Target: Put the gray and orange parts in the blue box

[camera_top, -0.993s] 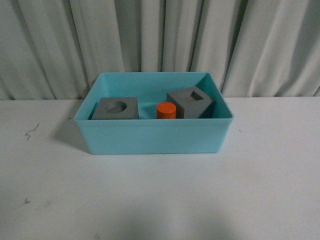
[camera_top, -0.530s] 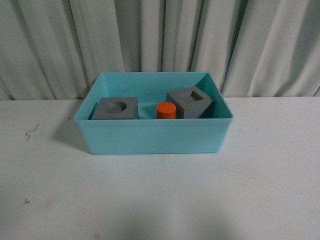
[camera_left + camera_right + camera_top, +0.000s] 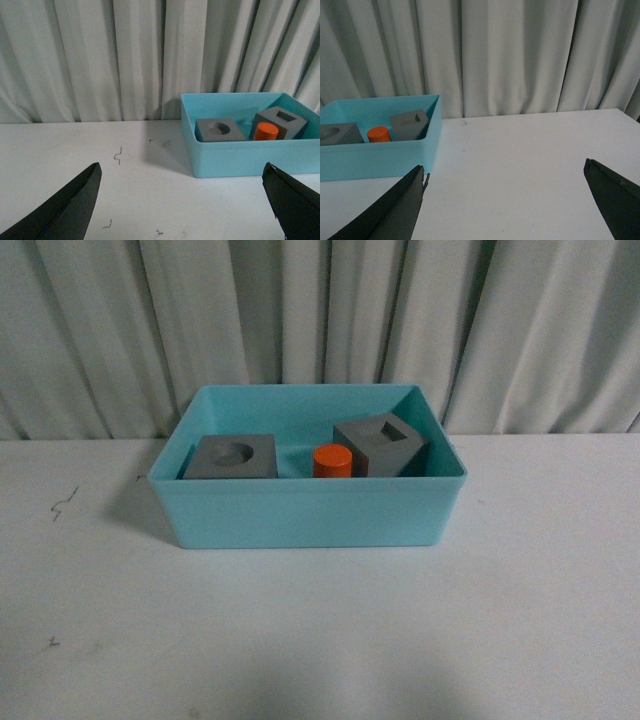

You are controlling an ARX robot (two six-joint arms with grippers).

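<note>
Parts: all three sat inside the blue box. Gray cube with round recess was at its left end, flat on the floor. Gray cube with square recess was at the right end, turned at an angle and looked tipped against the far right wall. Orange cylinder stood upright between them, just beside the square-recess cube; touching or not, couldn't tell.
Box: on the white counter, centered, its far wall near the gray curtain.
Progress: judged done. No part lay on the counter in any view, nothing was held. Nothing left but to keep the arms out of the way.
Left gripper: fingers spread wide, empty; the box sat well ahead of it and off to the side in the left wrist view.
Right gripper: fingers also spread wide, empty; well apart from the box.
Front view: neither arm showed.
Edges: thin box rim all round, walls higher than the parts, so any reach in would have to come from above.
Open room: bare counter in front of the box and to both sides, only a few small dark marks on the left. Tightest side was behind, at the curtain.
</note>
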